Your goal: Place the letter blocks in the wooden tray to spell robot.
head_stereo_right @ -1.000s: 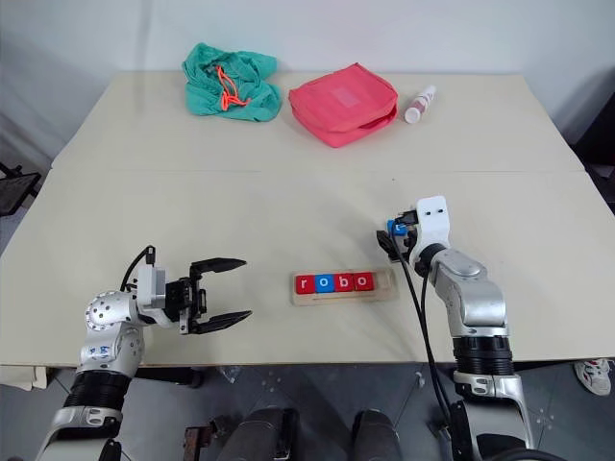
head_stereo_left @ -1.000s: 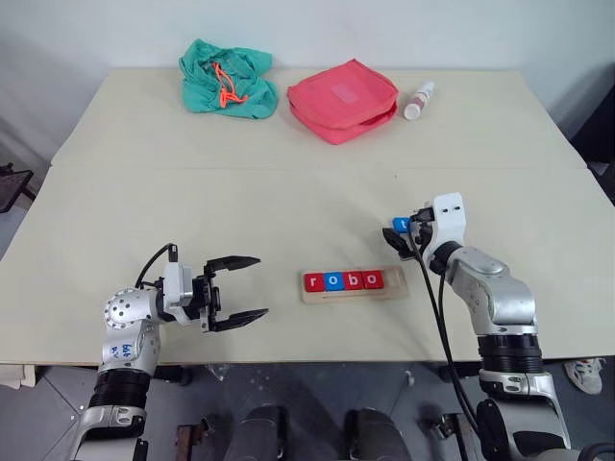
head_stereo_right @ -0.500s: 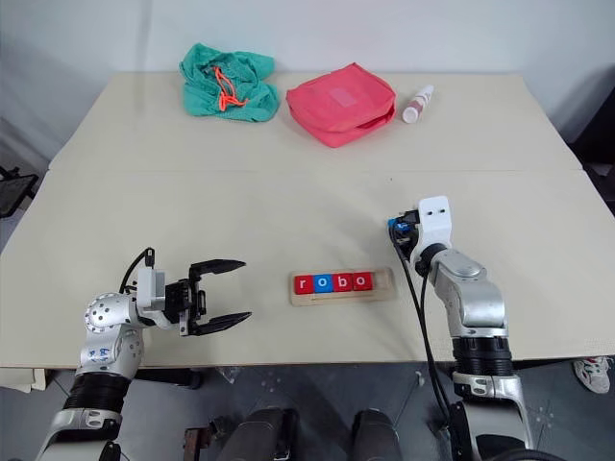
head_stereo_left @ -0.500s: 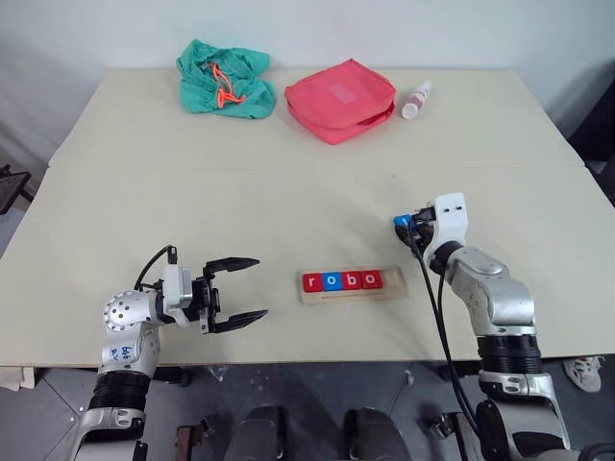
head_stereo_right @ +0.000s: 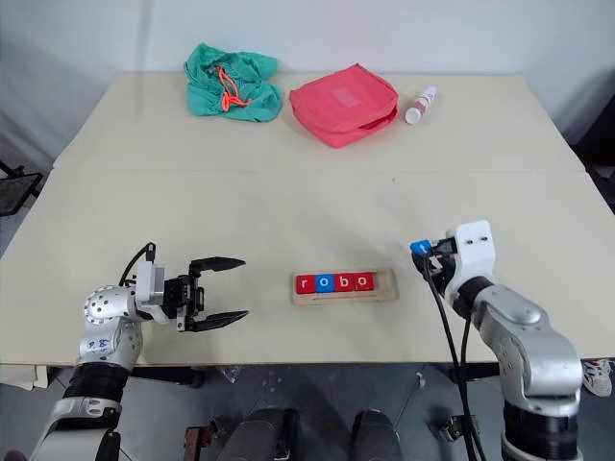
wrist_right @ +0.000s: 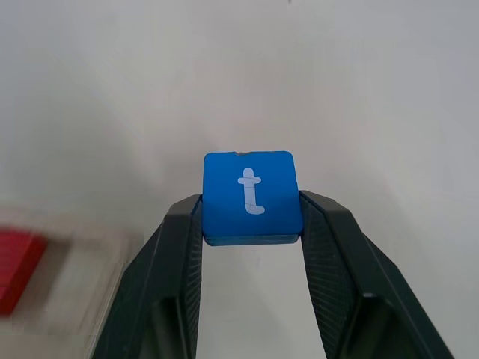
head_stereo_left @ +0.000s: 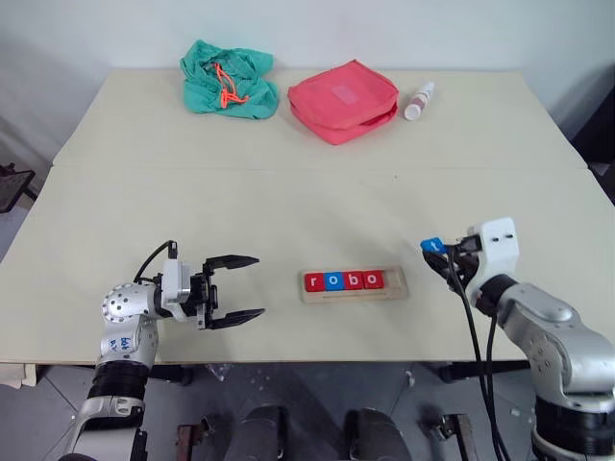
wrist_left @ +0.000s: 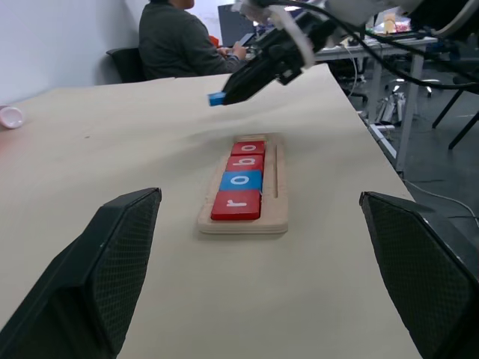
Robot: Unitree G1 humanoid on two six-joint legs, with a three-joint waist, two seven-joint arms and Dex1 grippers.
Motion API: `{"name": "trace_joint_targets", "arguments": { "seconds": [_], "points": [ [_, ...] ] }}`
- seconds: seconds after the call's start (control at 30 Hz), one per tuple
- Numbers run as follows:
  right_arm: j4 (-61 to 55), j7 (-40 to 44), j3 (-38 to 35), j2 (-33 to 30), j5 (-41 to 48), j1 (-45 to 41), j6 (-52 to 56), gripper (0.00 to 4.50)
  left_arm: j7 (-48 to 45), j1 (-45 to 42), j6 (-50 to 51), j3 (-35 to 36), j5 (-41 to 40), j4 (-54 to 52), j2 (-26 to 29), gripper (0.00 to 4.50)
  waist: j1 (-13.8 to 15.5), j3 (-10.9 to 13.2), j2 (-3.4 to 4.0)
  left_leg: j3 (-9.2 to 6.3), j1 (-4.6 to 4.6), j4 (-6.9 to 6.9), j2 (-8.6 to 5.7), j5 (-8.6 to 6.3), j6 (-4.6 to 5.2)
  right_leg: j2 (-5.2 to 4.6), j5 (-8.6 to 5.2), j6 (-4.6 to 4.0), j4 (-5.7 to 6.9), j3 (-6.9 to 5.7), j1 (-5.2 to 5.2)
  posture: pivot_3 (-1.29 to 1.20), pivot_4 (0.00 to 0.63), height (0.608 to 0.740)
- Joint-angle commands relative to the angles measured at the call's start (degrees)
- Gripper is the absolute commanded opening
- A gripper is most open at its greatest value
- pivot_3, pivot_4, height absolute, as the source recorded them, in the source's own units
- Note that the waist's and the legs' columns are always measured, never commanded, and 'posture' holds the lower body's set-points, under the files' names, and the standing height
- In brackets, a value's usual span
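Observation:
The wooden tray (head_stereo_left: 395, 282) lies near the table's front edge, in the middle. Four letter blocks fill it from the left: red r (head_stereo_left: 313, 282), blue o (head_stereo_left: 333, 281), red b (head_stereo_left: 354, 280), red o (head_stereo_left: 374, 279). The slot's right end is bare. My right gripper (head_stereo_left: 437, 254) hovers just right of the tray, shut on a blue block (wrist_right: 251, 196) marked t, which is pinched by its two sides between the black fingers (wrist_right: 174, 247). My left gripper (head_stereo_left: 259, 285) stands open to the left of the tray, pointing at it with nothing between its fingers.
At the table's far side lie a green drawstring bag (head_stereo_left: 228, 79), a red pouch (head_stereo_left: 343, 99) and a small white bottle (head_stereo_left: 419, 100). A person (wrist_left: 183, 41) sits at a desk beyond the table's right end.
My right gripper has drawn back toward the table's front edge and a little to the right, carrying the blue t block. The left gripper has stayed where it was.

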Motion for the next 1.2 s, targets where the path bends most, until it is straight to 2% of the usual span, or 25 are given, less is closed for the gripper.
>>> {"name": "trace_joint_targets", "arguments": {
  "seconds": [0.03, 0.4, 0.67, 0.7, 0.83, 0.97, 1.2],
  "points": [
    [-5.1, -2.2, -2.4, 1.3, 1.3, 2.8, 1.5, 1.46, -0.9, -1.6, -0.9, 0.1, -0.1, 1.1, -0.1, 4.50, 0.0, 0.0, 0.00, -0.01, 0.00, 0.00, 0.00, 0.00, 0.00, 0.00, 0.00, 0.00, 0.01, 0.00, 0.00, 0.00, 0.150, 0.740],
    [-2.7, -3.0, -3.1, 1.4, 1.1, 5.5, -0.3, 1.46, -0.7, -2.2, -1.1, -0.2, 0.2, 1.0, -1.2, 4.50, 0.0, 0.0, 0.00, 0.01, 0.01, 0.00, -0.02, 0.00, 0.00, 0.00, 0.00, 0.00, 0.00, 0.03, 0.00, 0.00, 0.150, 0.740],
    [-2.4, -3.0, -3.0, 1.8, 0.9, 6.9, -3.3, 4.27, -0.1, -1.0, -1.0, 0.1, 0.0, -0.2, -1.0, 4.50, 0.0, 0.0, 0.00, 0.01, 0.01, 0.00, -0.02, 0.00, 0.00, 0.00, 0.00, 0.00, 0.00, 0.03, 0.01, 0.00, 0.150, 0.740],
    [-2.3, -2.8, -3.0, 1.7, 0.8, 7.1, -3.7, 4.49, 0.0, -0.9, -1.0, 0.1, 0.0, -0.2, -1.0, 4.50, 0.0, 0.0, 0.00, 0.01, 0.01, 0.00, -0.02, 0.00, 0.00, 0.00, 0.00, 0.00, 0.00, 0.03, 0.00, 0.00, 0.150, 0.740],
    [-2.1, -1.5, -3.0, 0.6, 1.2, 8.0, -5.2, 4.49, 0.2, -0.5, -0.8, 0.1, -0.2, -0.8, -1.0, 4.50, 0.0, 0.0, 0.00, 0.01, 0.01, 0.00, -0.02, 0.00, 0.00, 0.00, 0.00, 0.00, 0.00, 0.05, 0.01, 0.00, 0.150, 0.740],
    [-0.9, 3.2, -2.4, -2.8, 2.0, 8.4, -7.1, 4.49, 0.4, -0.3, -0.7, 0.1, -0.2, -1.2, -1.0, 4.50, 0.0, 0.0, 0.00, 0.01, 0.02, 0.00, -0.02, 0.00, 0.00, 0.00, 0.00, 0.00, -0.01, 0.05, 0.02, 0.00, 0.150, 0.740],
    [11.4, 26.5, 1.8, -23.1, -1.9, 7.1, -24.1, 4.49, 1.9, 0.7, -0.7, 0.3, -0.1, -2.8, -1.1, 4.50, 0.0, 0.0, 0.00, 0.13, 0.02, 0.00, 0.00, 0.00, 0.03, 0.03, 0.00, 0.00, -0.43, 0.04, 0.19, 0.00, 0.150, 0.740]
  ]
}}
